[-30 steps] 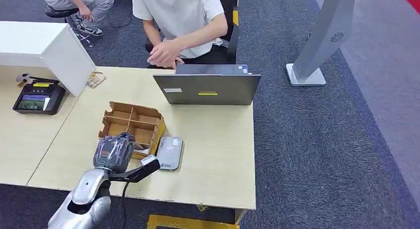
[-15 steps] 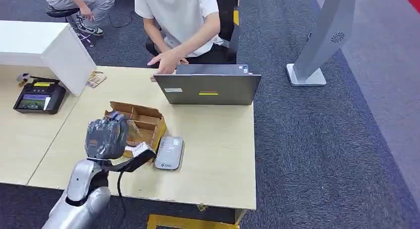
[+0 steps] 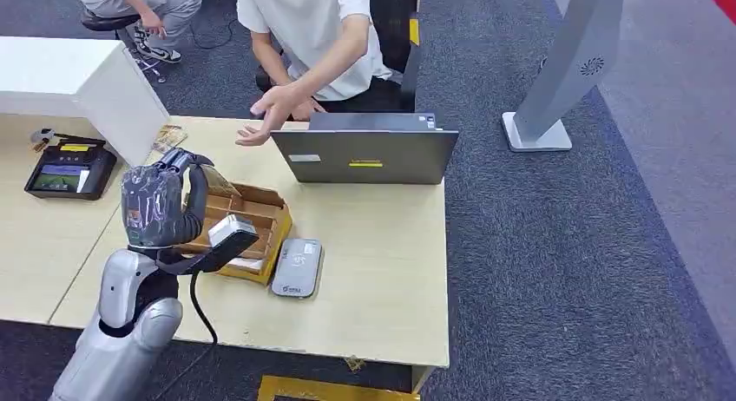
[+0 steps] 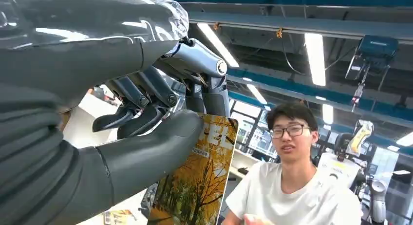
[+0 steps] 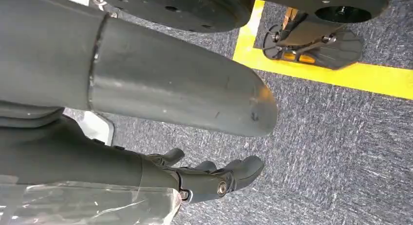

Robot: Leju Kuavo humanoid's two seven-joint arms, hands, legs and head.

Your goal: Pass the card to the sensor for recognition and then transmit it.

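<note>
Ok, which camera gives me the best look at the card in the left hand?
The left wrist view: the card is close up, its autumn-tree print clear, pinched by the left hand. In the head view the left hand hides most of the card. The right wrist view faces the carpet.

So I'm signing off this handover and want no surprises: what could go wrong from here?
The left hand pinches the card near its top edge, so it might slip or twist. The person's hand hovers over the table near the laptop; a fast reach could bump either.
</note>
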